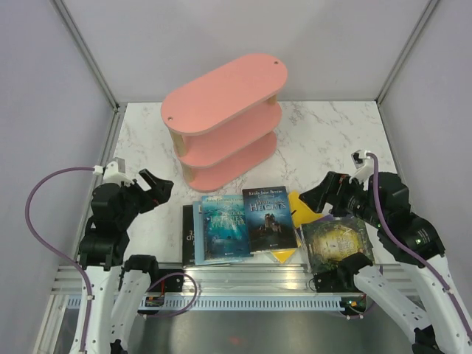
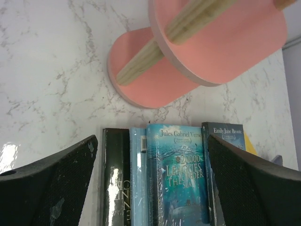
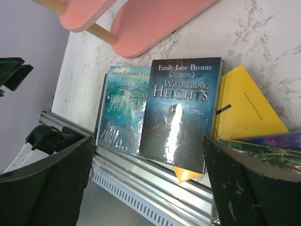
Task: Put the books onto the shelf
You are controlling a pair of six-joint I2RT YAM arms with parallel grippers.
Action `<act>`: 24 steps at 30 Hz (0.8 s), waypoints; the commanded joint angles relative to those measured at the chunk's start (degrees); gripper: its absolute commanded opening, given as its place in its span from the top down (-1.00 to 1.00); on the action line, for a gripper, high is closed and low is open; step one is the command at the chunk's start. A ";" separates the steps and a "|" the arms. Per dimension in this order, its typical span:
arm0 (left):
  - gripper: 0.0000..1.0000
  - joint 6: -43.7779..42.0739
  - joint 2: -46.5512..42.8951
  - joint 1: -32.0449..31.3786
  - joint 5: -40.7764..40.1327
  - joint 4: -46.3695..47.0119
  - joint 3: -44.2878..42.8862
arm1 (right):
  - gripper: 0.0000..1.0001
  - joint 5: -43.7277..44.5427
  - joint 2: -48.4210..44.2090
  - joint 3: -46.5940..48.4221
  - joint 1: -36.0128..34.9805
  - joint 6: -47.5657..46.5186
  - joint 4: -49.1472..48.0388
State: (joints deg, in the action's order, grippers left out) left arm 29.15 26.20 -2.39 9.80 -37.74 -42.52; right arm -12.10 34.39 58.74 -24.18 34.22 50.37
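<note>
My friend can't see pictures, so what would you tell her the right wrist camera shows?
A dark Wuthering Heights book lies on the marble table, between a teal book and a yellow book. The pink shelf stands beyond them. The open right gripper hangs above, holding nothing.

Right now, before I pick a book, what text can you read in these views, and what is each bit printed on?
"Jules Gabriel Verne": top of the teal-blue book.
"20000 Leagues Under the Sea": title on that same cover.
"Emily Jane Bronte": top of the dark castle book.
"Wuthering Heights": title on that same cover.
Black book: lettering lost in glare, unreadable.
Yellow book: one line of print, too small to read.
</note>
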 commanded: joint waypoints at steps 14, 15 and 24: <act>-0.99 6.28 11.67 -1.20 18.23 3.37 3.32 | -0.93 6.12 25.01 -1.78 -0.34 4.18 -7.47; -1.00 5.58 12.73 -2.34 17.89 3.37 2.98 | -0.93 6.30 26.41 -2.74 -0.34 5.32 -9.57; -0.99 3.98 25.64 -17.19 11.99 6.34 0.34 | -0.91 5.68 32.92 -7.59 -0.34 11.84 -18.37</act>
State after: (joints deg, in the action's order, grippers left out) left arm 34.46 49.12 -16.47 21.06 -35.27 -39.70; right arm -7.03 65.54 50.74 -24.18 43.38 37.54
